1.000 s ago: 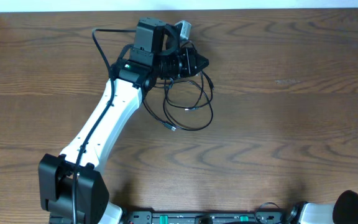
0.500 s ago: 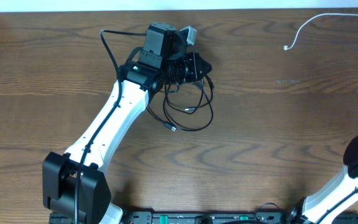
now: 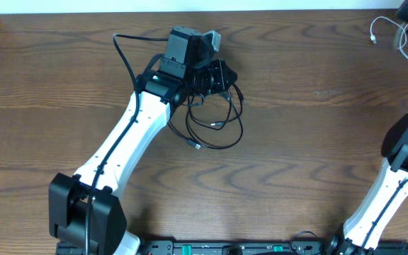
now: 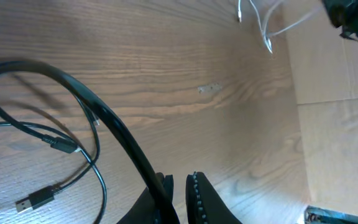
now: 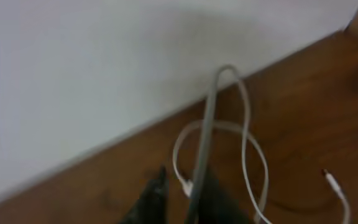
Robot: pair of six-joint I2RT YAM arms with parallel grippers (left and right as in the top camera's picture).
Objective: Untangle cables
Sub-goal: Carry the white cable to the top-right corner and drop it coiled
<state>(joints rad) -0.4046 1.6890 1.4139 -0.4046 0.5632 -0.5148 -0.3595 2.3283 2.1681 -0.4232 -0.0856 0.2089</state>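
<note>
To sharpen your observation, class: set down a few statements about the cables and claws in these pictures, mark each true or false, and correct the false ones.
1. The white cable lies tangled among the black cables. False: it is at the table's far right corner, well apart from them.
2. The left claw pinches a black cable. True.
3. The right claw hangs over the middle of the table. False: it is at the far right corner, with the white cable between its fingers.
4. A black cable's plug lies on the table. True.
5. The black cables are laid out straight. False: they lie in loops.
</note>
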